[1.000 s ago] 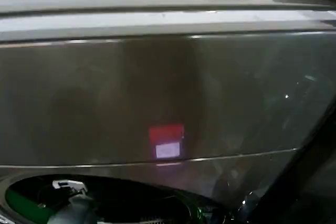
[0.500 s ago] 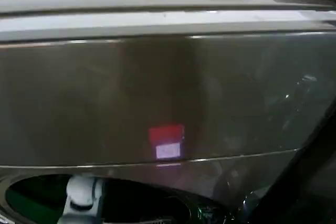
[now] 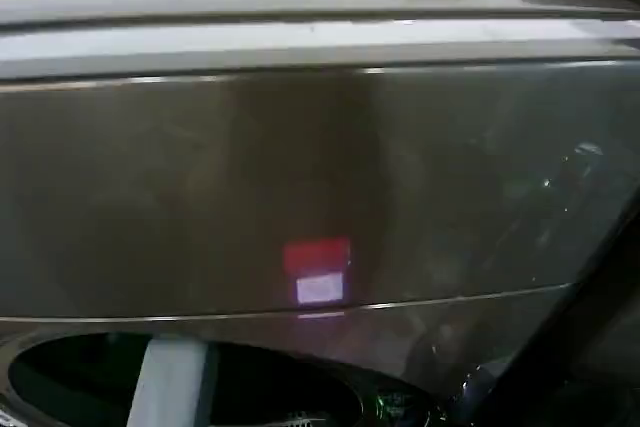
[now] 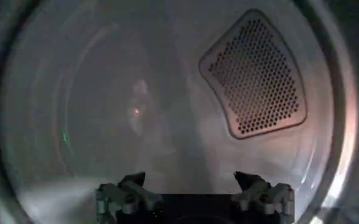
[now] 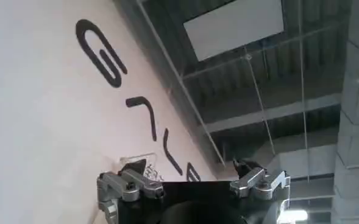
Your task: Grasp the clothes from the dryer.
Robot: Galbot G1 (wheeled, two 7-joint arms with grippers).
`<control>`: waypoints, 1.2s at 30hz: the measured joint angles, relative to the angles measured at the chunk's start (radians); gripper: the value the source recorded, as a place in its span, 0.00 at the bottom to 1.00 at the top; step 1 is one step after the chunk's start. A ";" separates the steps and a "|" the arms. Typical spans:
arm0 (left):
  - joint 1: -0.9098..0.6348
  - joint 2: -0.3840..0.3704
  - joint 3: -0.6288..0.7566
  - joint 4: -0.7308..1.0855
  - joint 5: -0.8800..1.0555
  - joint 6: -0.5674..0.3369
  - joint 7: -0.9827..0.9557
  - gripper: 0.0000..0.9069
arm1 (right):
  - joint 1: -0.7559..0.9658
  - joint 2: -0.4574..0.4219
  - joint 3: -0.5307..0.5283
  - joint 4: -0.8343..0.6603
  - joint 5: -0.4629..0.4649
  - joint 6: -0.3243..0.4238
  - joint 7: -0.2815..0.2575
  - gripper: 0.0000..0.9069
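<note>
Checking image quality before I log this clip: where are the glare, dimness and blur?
Head view: the dryer front is soft, with a red-and-white glow; the white arm in its opening is smeared. Left wrist view: the drum is dim and hazy beyond the open left gripper. Right wrist view: the open right gripper faces a bright wall and ceiling light panel.

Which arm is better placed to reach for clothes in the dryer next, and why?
Left. Its open pincer already points into the dryer drum, while the right pincer, also open, faces a lettered wall and ceiling.
</note>
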 measured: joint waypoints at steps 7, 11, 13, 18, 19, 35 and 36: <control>-0.123 -0.009 0.015 0.173 0.007 -0.028 0.003 1.00 | -0.001 -0.002 0.002 -0.006 0.002 0.002 -0.001 1.00; -0.193 -0.012 0.020 0.270 0.017 -0.043 0.004 1.00 | -0.001 -0.003 0.003 -0.008 0.004 0.003 -0.002 1.00; -0.226 -0.012 0.024 0.319 0.022 -0.053 0.005 1.00 | -0.001 -0.003 0.004 -0.010 0.004 0.004 -0.002 1.00; -0.303 -0.018 0.031 0.436 0.037 -0.073 0.010 1.00 | -0.001 -0.004 0.005 -0.010 0.008 0.005 -0.002 1.00; -0.319 -0.021 0.032 0.458 0.040 -0.078 0.013 1.00 | -0.001 -0.004 0.005 -0.010 0.009 0.005 -0.002 1.00; -0.541 -0.029 0.040 0.815 0.119 -0.126 0.081 1.00 | 0.006 -0.010 0.005 -0.013 0.011 0.006 -0.003 1.00; -0.554 -0.025 0.045 0.836 0.127 -0.122 0.096 1.00 | 0.006 -0.011 0.005 -0.013 0.011 0.005 -0.003 1.00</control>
